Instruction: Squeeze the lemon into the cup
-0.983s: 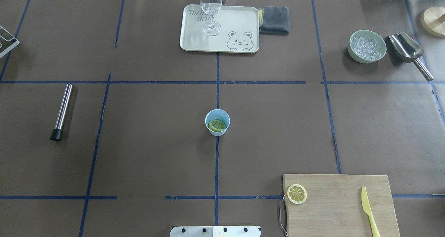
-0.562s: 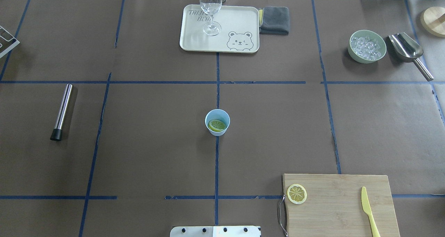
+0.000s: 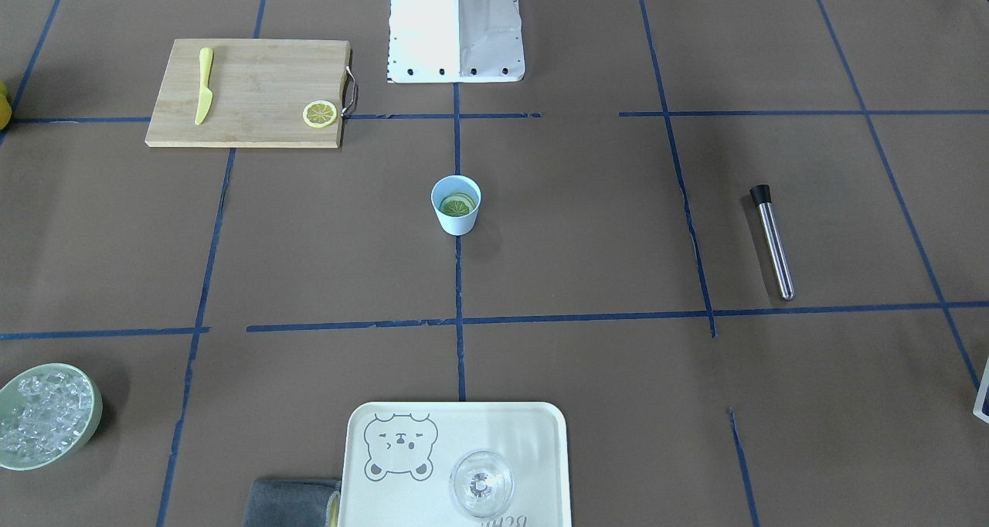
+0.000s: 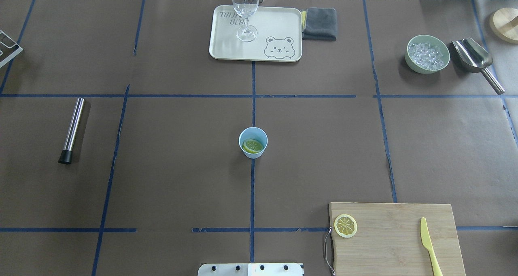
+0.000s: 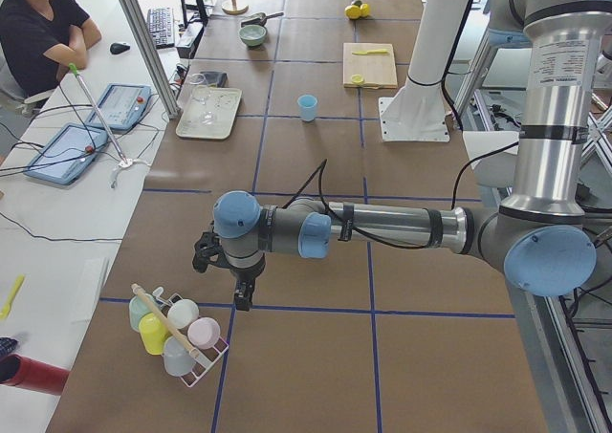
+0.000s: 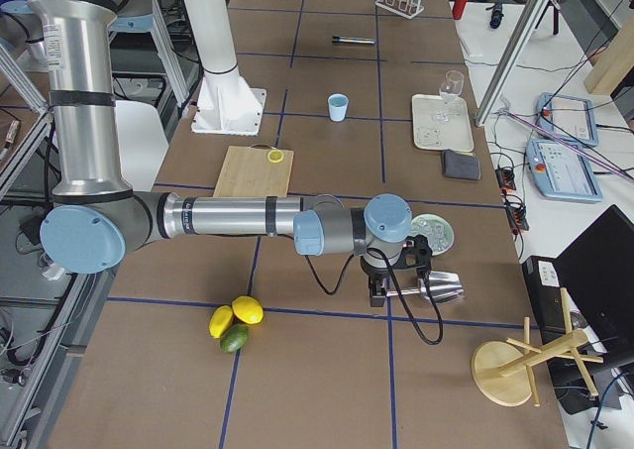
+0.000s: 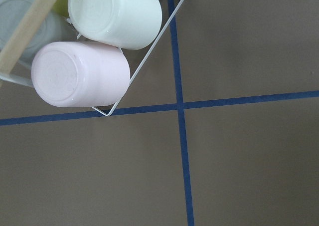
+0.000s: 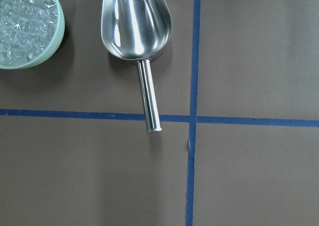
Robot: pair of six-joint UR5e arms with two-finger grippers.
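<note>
The pale blue cup (image 4: 253,155) stands at the table's middle, also in the front-facing view (image 3: 456,222). A lime slice (image 4: 253,146) lies inside it. A lemon slice (image 4: 345,225) lies on the wooden cutting board (image 4: 396,243). My left gripper (image 5: 244,294) shows only in the exterior left view, over the table's far left end by a rack of cups (image 5: 177,333). My right gripper (image 6: 376,295) shows only in the exterior right view, above a steel scoop (image 8: 137,21). Both are open.
A yellow knife (image 4: 429,243) lies on the board. A tray (image 4: 279,23) with a clear glass (image 4: 245,9) and a grey cloth (image 4: 319,23) sit at the back. A green bowl of ice (image 4: 410,64) is back right. A steel tube (image 4: 73,129) lies left.
</note>
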